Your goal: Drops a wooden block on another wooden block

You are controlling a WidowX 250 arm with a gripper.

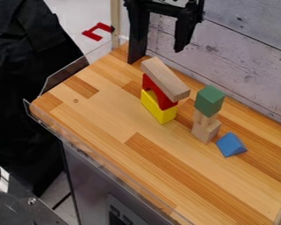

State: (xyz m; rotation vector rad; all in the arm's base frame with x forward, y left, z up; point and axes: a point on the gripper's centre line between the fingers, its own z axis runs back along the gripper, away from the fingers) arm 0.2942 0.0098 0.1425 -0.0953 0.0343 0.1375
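Note:
At the top of the camera view, behind the left stack, my gripper (158, 53) hangs with its fingers wide apart and nothing between them. A long natural wooden block (165, 79) lies tilted on top of a red block (156, 93), which rests on a yellow block (159, 107). To the right, a green block (210, 100) tops natural wooden pieces (206, 128). How those lower pieces are joined cannot be told.
A blue triangular block (231, 144) lies on the wooden tabletop (102, 110) just right of the green-topped stack. A clear low rim (96, 156) runs along the table's left and front edges. A grey plank wall (248, 57) stands behind.

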